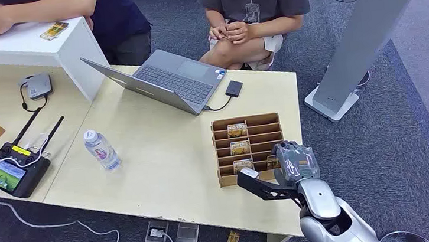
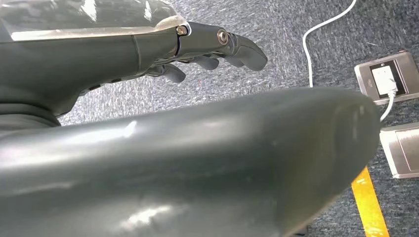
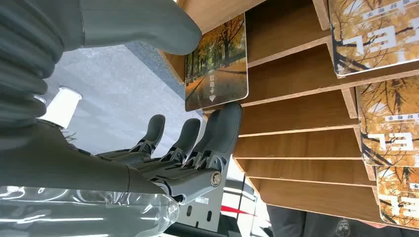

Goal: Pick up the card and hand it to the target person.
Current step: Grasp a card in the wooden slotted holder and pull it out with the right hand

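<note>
- Right wrist view: the right hand (image 3: 163,123) pinches 1 card (image 3: 216,64) between thumb and finger, at the wooden rack (image 3: 296,113).
- Rack sits on the desk (image 1: 162,161).
- Left hand (image 2: 207,49) hangs over carpet, holding nothing, fingers loosely apart.

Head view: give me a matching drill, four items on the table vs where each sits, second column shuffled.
Items:
1. laptop
2. water bottle
3. card rack
4. remote controller

Places:
A. near the table's right edge, right robot hand beside it
B. far side of the table, lid open, in front of a seated person
C. left table, screen lit, two antennas up
D. upright, between the controller and the rack

Pairs: 1-B, 2-D, 3-A, 4-C
</note>
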Controlling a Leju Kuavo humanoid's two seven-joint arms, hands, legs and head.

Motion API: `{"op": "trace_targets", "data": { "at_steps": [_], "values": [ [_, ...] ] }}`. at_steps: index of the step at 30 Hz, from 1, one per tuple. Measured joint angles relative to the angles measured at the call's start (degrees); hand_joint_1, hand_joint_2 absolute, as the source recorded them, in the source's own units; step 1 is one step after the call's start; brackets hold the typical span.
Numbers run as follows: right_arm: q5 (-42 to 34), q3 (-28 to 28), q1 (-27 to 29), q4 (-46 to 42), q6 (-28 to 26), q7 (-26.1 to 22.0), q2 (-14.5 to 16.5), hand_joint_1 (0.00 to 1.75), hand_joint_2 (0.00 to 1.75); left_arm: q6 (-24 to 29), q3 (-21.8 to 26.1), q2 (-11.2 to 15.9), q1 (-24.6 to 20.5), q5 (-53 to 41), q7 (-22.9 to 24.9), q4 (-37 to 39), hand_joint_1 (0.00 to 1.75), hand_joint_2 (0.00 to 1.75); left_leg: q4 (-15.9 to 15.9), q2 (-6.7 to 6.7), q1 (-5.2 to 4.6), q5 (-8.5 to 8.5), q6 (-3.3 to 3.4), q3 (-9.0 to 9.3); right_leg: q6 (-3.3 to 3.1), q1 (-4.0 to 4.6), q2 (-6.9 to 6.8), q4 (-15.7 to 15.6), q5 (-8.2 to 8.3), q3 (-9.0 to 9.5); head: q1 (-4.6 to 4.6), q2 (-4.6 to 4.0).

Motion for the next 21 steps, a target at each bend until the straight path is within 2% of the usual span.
{"op": "trace_targets", "data": {
  "at_steps": [6,10,12,18,21],
  "values": [
    [-0.1,0.0,-0.2,0.4,0.0,0.0,0.1,0.83,1.75,-0.1,0.0,0.0,0.0,0.0,0.1,0.0,0.00,0.00,0.0,0.00,0.00,0.00,0.00,0.01,0.00,0.00,0.00,0.0,0.00,0.01,0.00,0.00],
    [-0.2,0.0,-0.4,0.7,0.1,0.0,0.1,1.07,1.75,-0.1,0.0,0.0,0.0,0.0,0.2,0.0,0.00,0.00,0.0,0.00,0.00,0.00,0.00,0.02,0.00,0.00,0.00,0.0,0.00,0.02,0.00,0.00],
    [-0.2,0.0,-0.6,0.9,0.1,-0.1,0.3,1.13,1.75,-0.1,0.0,0.0,0.0,0.0,0.3,0.0,0.00,0.00,0.0,0.00,0.00,0.00,0.00,0.03,0.00,0.00,0.00,0.0,0.00,0.03,0.00,0.00],
    [-0.4,0.1,-1.4,1.5,0.1,-0.3,0.7,1.23,1.75,0.0,0.0,0.0,0.0,0.0,0.3,0.0,0.00,0.00,0.0,0.00,0.00,0.00,0.00,0.02,0.00,0.00,0.00,0.0,0.00,0.03,-0.01,0.00],
    [-0.4,0.2,-1.6,1.8,0.2,-0.3,0.9,1.23,1.75,0.0,0.0,0.0,0.0,0.0,0.3,0.0,0.00,0.00,0.0,0.00,0.00,0.00,0.00,0.03,0.00,0.00,0.00,0.0,0.00,0.02,-0.01,0.00]
  ]
}}
